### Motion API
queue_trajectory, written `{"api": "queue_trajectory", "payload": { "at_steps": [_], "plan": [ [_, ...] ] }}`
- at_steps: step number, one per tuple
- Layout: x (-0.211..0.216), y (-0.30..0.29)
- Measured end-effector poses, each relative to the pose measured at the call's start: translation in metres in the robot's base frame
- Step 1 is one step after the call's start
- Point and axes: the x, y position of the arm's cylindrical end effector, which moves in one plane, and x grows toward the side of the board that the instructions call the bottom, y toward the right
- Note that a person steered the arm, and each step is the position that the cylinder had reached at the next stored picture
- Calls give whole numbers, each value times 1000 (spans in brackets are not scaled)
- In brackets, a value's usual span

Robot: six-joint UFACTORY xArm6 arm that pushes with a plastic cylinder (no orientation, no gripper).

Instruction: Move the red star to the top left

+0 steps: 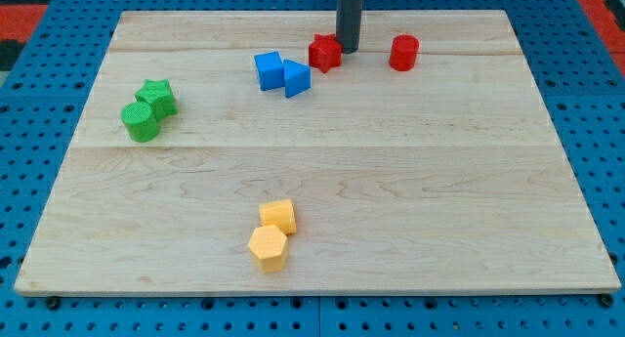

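Note:
The red star point(324, 52) lies near the view's top, a little right of the middle of the wooden board point(391, 181). My tip point(348, 50) stands right against the star's right side. A red cylinder point(403, 53) lies further to the right of the tip. A blue cube point(269, 69) and a blue triangular block point(296, 78) lie touching each other just left of and below the star.
A green star point(156, 97) and a green cylinder point(141, 121) sit together at the view's left. A yellow cube point(278, 217) and a yellow hexagonal block point(268, 247) sit together near the view's bottom. Blue pegboard surrounds the board.

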Motion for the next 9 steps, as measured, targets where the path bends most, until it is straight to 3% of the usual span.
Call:
{"api": "queue_trajectory", "payload": {
  "at_steps": [1, 2, 3, 4, 5, 7, 9],
  "plan": [
    [11, -3],
    [-30, -63],
    [-36, -105],
    [-14, -59],
    [1, -61],
    [8, -150],
    [-29, -153]
  ]
}}
